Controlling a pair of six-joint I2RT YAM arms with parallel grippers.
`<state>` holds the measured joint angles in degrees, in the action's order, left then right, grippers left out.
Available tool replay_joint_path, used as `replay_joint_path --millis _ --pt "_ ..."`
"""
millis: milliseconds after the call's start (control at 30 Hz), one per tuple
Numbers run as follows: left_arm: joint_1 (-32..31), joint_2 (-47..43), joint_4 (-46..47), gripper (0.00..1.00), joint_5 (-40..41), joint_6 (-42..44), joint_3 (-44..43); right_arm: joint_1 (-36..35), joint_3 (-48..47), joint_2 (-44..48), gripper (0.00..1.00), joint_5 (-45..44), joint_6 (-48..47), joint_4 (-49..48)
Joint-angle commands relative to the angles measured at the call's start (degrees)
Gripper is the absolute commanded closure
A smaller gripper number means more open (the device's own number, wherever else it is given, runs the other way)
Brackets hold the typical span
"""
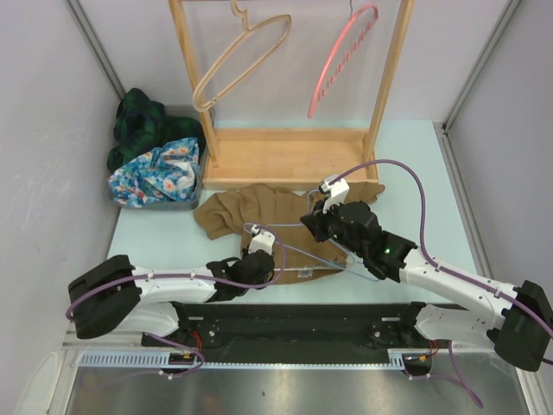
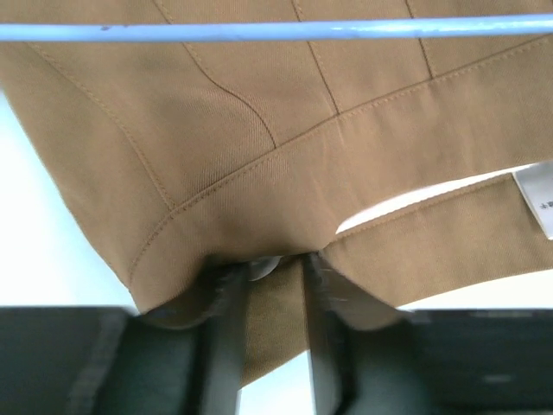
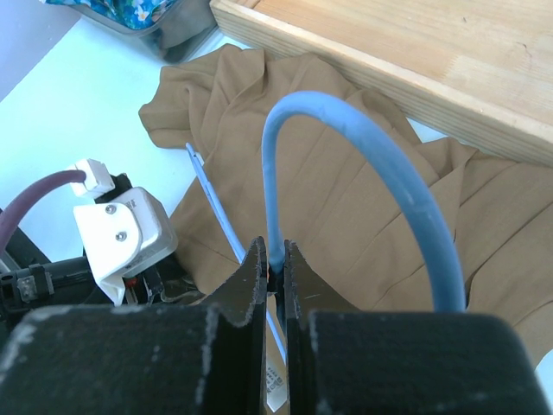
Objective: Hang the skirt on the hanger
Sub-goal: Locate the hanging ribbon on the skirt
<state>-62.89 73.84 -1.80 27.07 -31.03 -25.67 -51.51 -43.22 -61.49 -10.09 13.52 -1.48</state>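
The brown skirt (image 1: 251, 210) lies crumpled on the table in front of the wooden rack. My left gripper (image 1: 260, 257) is at its near edge. In the left wrist view the gripper (image 2: 269, 270) is open around a fold of the skirt's hem (image 2: 302, 138), with fabric between the fingers. A thin blue wire hanger (image 1: 313, 253) lies over the skirt; its bar (image 2: 259, 32) crosses above the fabric. My right gripper (image 1: 316, 221) is shut on the base of the hanger's hook (image 3: 367, 151), as the right wrist view (image 3: 275, 259) shows, above the skirt (image 3: 363, 233).
A wooden rack (image 1: 285, 157) stands at the back with a wooden hanger (image 1: 238, 60) and a pink hanger (image 1: 341, 56) on its rail. A bin of patterned cloth (image 1: 155, 177) and dark green clothing (image 1: 136, 121) sit at the back left.
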Motion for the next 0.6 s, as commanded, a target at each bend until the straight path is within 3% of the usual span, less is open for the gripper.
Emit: replay_joint_path --millis 0,167,567 --pt "-0.2 -0.3 1.1 0.56 2.7 -0.4 -1.7 0.0 -2.1 1.1 1.0 -0.3 0.8 -1.0" --pt "-0.2 0.6 1.5 0.53 2.9 0.0 -2.0 0.0 -2.1 1.0 1.0 -0.1 1.1 -1.2" --pt "-0.2 0.6 0.1 0.88 4.3 -1.1 -2.9 -0.3 -2.1 0.6 1.0 0.2 1.2 -0.9"
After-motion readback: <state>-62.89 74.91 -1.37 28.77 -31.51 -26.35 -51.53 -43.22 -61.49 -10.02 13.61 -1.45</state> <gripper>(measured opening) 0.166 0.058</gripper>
